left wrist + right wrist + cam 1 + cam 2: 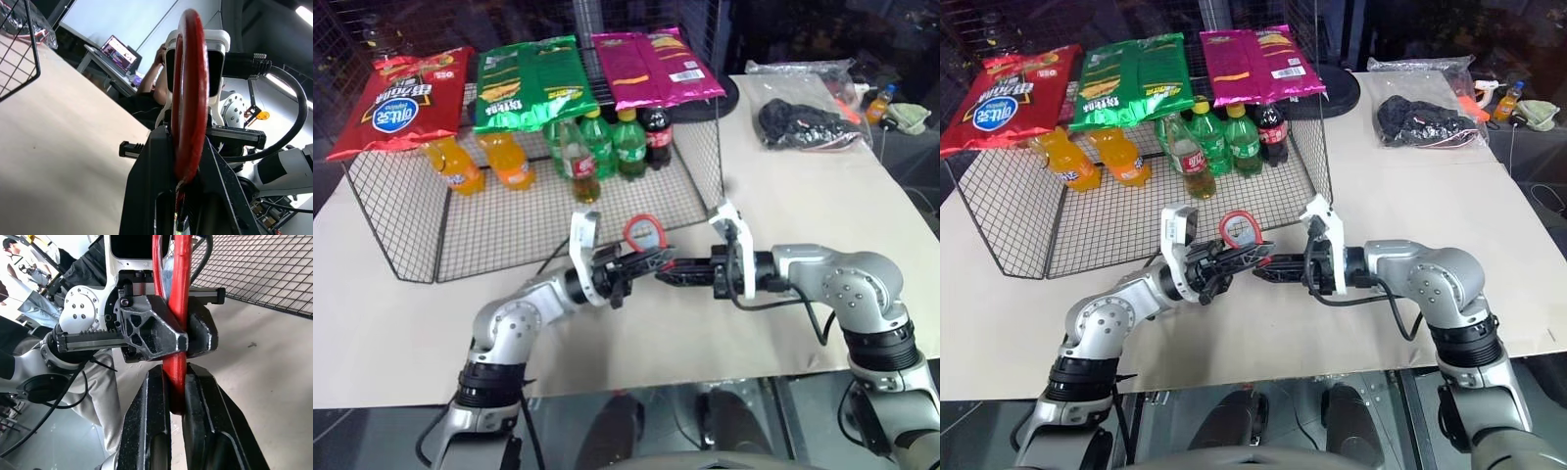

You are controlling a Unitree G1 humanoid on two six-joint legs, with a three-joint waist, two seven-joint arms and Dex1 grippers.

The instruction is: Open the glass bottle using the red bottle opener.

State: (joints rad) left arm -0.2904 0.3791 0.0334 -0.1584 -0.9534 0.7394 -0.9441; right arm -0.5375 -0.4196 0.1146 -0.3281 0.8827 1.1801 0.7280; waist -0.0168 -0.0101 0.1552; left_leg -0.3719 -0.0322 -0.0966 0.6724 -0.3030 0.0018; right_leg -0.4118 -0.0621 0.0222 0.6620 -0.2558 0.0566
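— Tan paper covers the table. What's closest?

— Both grippers meet there. The left gripper [625,271] and right gripper [658,269] each pinch the small flat red bottle opener [644,233], ring up.

— And the small clear glass bottle with brown drink [578,162]?

— Farther back, upright in the wire basket [401,211], a bit left. I think the left arm is nearer.

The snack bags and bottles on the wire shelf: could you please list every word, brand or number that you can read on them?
"Lay's", in a blue round logo: red chip bag. Its other print is too small to read.
Green chip bag: print blurred, unreadable.
Magenta chip bag: a barcode sticker, digits too small.
Glass bottle: white script on a red label, too blurred to read.
Green plastic bottles, orange bottles, dark cola bottle: labels unreadable.
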